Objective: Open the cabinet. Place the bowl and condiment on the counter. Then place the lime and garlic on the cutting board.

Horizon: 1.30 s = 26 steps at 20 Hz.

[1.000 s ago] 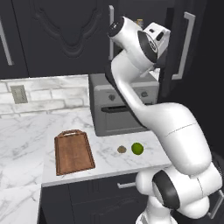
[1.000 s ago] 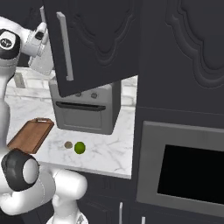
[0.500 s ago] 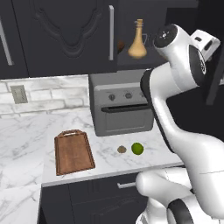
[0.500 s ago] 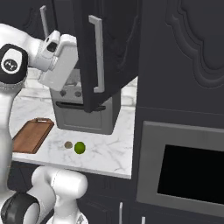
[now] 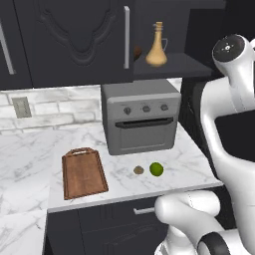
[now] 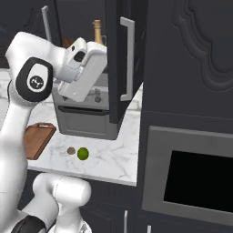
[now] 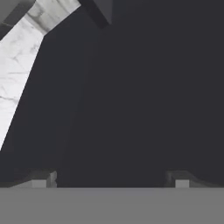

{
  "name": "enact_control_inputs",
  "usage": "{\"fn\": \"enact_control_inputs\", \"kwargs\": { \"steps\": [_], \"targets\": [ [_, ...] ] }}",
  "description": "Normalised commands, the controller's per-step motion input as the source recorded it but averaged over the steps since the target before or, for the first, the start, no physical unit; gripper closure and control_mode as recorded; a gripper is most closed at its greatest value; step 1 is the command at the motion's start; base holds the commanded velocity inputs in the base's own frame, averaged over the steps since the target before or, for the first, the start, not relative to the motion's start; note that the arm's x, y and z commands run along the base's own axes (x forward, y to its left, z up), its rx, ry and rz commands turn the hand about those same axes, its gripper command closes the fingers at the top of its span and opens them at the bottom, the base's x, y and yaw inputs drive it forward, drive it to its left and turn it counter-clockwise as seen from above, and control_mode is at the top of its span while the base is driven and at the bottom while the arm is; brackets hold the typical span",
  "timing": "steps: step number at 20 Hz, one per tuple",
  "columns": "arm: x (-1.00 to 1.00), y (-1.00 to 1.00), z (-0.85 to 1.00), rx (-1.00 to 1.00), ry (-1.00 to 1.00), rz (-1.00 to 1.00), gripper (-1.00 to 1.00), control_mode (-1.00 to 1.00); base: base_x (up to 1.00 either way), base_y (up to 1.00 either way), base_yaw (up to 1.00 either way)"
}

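Note:
The cabinet [image 5: 74, 40] has its right door [image 6: 119, 68] swung wide open. On its dark shelf stands the amber condiment [image 5: 157, 46] bottle, also seen as the condiment [image 6: 97, 31] from the right. A brown sliver beside it, likely the bowl [image 5: 136, 53], is mostly hidden by the shut left door. The lime [image 5: 156, 169] and garlic [image 5: 139, 170] lie on the counter [image 5: 30, 154], right of the cutting board [image 5: 83, 173]. My gripper [image 7: 112, 179] is open and empty, facing a dark panel; the white hand [image 6: 84, 68] hangs just left of the open door.
A grey toaster oven [image 5: 141, 117] stands on the counter under the open cabinet. Dark tall units with a built-in oven [image 6: 195, 177] fill the right. My arm [image 5: 229, 99] rises at the counter's right end.
My arm has swung right with the hand. The cabinet's right door has opened wide, baring the shelf and the bottle. The gripper has stayed open.

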Motion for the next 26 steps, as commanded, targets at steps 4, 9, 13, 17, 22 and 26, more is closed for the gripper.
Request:
{"fn": "enact_control_inputs", "kwargs": {
  "steps": [4, 9, 13, 17, 22, 26],
  "targets": [
    [0.00, 0.72, -0.16, 0.00, -0.08, 0.02, -1.00, -1.00, 0.00, 0.00, 0.00],
    [0.35, 1.00, 0.00, 0.03, -0.19, 0.00, -1.00, -1.00, 0.00, 0.00, 0.00],
    [0.84, 1.00, 0.20, 0.09, -0.14, 0.00, -1.00, -1.00, 0.00, 0.00, 0.00],
    [1.00, 0.86, 0.28, 0.18, -0.10, 0.00, -1.00, -1.00, 0.00, 0.00, 0.00],
    [1.00, 0.68, 0.18, 0.21, -0.12, 0.01, -1.00, -1.00, 0.00, 0.00, 0.00],
    [0.96, 0.66, 0.11, 0.25, -0.13, 0.00, -1.00, -1.00, 0.00, 0.00, 0.00]
  ]
}}
